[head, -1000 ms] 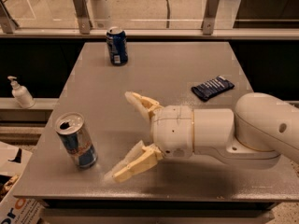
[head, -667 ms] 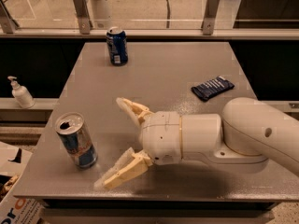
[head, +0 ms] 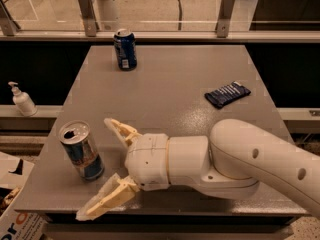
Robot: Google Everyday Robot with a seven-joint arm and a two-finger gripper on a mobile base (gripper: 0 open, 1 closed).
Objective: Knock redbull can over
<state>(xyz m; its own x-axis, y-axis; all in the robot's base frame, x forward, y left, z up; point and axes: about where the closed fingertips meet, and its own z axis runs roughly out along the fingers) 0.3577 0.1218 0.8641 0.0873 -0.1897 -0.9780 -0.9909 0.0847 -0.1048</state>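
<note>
The hand (head: 95, 169) lies low over the near left part of the table (head: 175, 99), at the end of a thick cream arm (head: 250, 164) that comes in from the right. It is spread wide and has hold of nothing. One finger (head: 121, 132) points away and to the left, and the other finger (head: 106, 202) reaches towards the table's near edge.

The redbull can (head: 81, 151) stands upright just to the left of the hand, at the mouth of the spread fingers. It sits nearer the far finger's tip than the near one's. Its silver top with the open tab hole faces up, and the blue and silver sides show below it. Neither finger touches it.

Far beyond the hand, near the back edge of the table, a darker blue can (head: 125, 49) with a white label stands upright. It is well apart from the hand and from the redbull can. To the right and beyond the hand, past the arm's wrist, a dark blue packet (head: 227, 94) lies flat on the table.

Off the table, on a ledge well to the left of the hand, stands a small white pump bottle (head: 22, 100). A cardboard box (head: 12, 219) sits below the table's near left corner.
</note>
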